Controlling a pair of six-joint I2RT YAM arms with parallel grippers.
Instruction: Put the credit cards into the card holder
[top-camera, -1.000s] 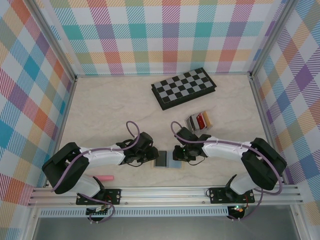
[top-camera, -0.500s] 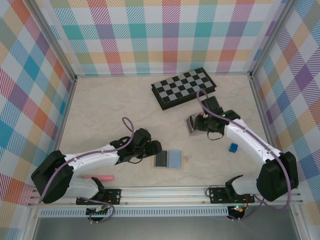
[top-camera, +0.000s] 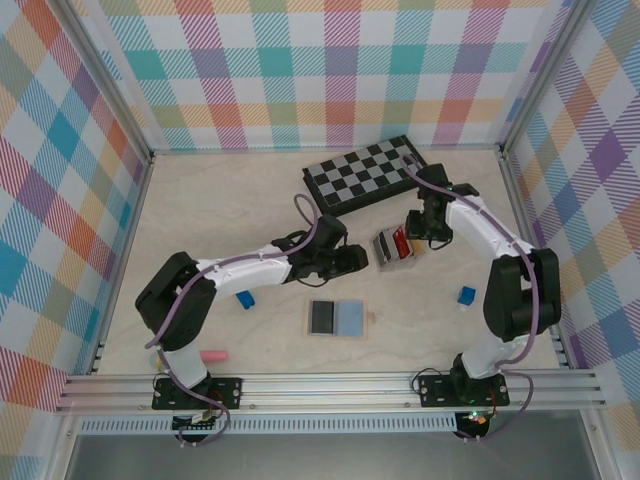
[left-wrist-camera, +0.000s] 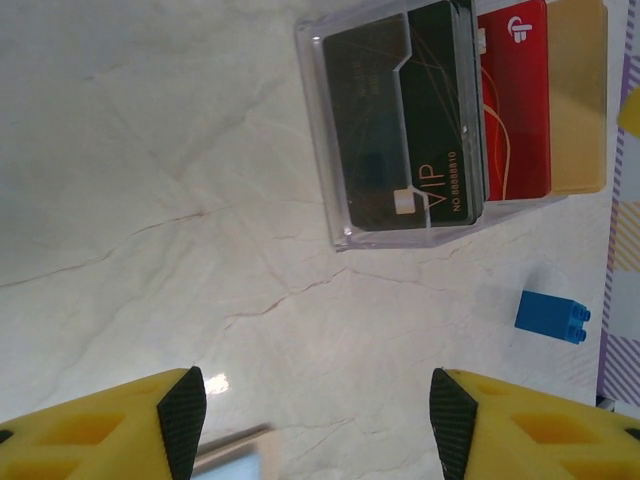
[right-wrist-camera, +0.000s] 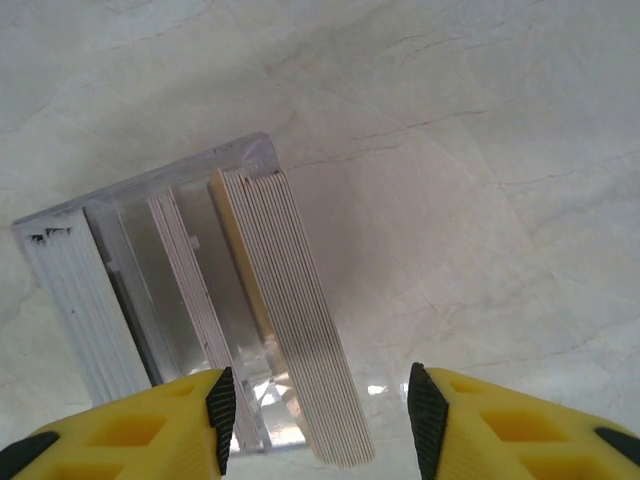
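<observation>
Credit cards (top-camera: 398, 242): standing on edge in clear tray (top-camera: 381, 251), toward 3 o'clock on desk (top-camera: 220, 220). Card holder (top-camera: 337, 318): lying open at 6 o'clock. Left hand (top-camera: 357, 258): hovering at tray's 9 o'clock, gaping wide, gripping nothing. Right hand (top-camera: 413, 225): hovering at tray's 1 o'clock, parted, empty.

The left arm (top-camera: 240, 268) and the right arm (top-camera: 480, 235) look alike: smooth white shells over black joints. A mauve cable (top-camera: 296, 208) runs along each, looping free near the wrist. Black base plates (top-camera: 197, 392) carry them. The left gripper (left-wrist-camera: 312, 410) and right gripper (right-wrist-camera: 315, 405) have chunky yellow fingers (left-wrist-camera: 90, 440) with recessed pockets, faced on the inside with black pads (left-wrist-camera: 183, 410).
</observation>
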